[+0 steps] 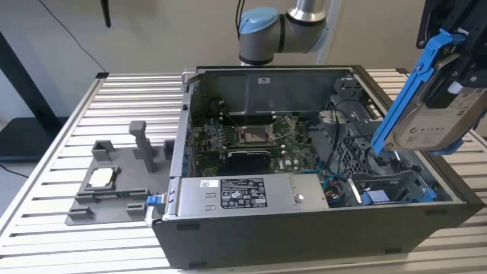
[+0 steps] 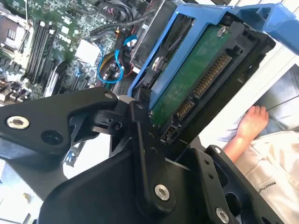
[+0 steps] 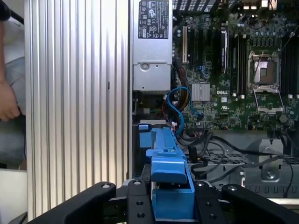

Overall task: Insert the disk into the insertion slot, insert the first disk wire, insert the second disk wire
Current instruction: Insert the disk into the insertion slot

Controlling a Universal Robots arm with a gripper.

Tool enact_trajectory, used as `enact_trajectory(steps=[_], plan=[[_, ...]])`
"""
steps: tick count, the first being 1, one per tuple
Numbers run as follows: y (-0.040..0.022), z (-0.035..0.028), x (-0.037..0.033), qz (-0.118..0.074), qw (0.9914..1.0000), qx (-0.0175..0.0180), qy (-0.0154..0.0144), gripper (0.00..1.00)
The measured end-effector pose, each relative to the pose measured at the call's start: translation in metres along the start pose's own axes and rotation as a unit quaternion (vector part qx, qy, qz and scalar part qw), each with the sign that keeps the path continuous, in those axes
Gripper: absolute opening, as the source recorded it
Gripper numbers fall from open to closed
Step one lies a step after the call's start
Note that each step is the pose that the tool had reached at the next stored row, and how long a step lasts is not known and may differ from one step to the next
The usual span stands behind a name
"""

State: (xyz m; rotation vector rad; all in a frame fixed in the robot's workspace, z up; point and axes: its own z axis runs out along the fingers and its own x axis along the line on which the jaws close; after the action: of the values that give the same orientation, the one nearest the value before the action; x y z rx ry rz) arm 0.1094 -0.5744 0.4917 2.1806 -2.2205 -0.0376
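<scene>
The disk, a grey drive in a bright blue carrier, hangs tilted above the exterior view's right edge of the open computer case. My gripper is shut on it from above. In the second wrist view the disk's green circuit board and connectors face the camera between my black fingers. The blue carrier sits between the gripper's fingers in the first wrist view. The insertion slot, dark perforated metal with blue clips, lies below the disk inside the case. A blue wire loops beside the motherboard.
A grey labelled power-supply box fills the case's near side, with the motherboard behind it. A grey fixture stands on the slatted table at the exterior view's left. A person's hand rests near the case.
</scene>
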Motion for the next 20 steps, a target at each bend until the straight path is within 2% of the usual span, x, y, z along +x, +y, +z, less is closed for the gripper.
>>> enact_trajectory(steps=[9,20], plan=[[0.0000,0.0010,0.0000,0.000,1.00000,0.0000,0.0000,0.33],[-0.0002,0.0069,0.0000,0.000,1.00000,0.0000,0.0001,0.33]])
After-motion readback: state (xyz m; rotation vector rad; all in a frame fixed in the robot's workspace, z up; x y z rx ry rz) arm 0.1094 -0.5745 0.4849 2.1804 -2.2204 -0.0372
